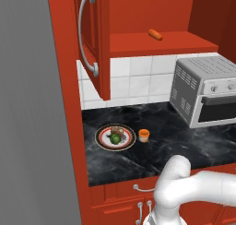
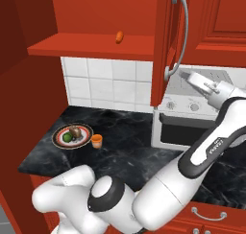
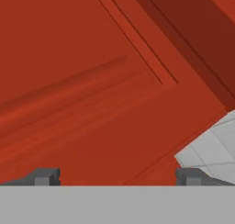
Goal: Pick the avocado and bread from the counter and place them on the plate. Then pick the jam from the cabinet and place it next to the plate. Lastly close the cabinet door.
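I see the cabinet door [image 2: 166, 41] standing open, long axis upright, edge toward me. My gripper [image 3: 114, 176] faces its panel, fingers wide apart, empty. Jam [image 1: 144, 135] sits beside the plate [image 1: 102, 133], near the counter's [image 1: 184, 141] left edge.

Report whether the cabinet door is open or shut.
Open. The cabinet door stands swung out from the cabinet, baring its shelf; in the right base view its edge juts forward beside the arm.

Cabinet door [image 2: 162, 46] is behind the pincer's tips; door top cut off by frame edge.
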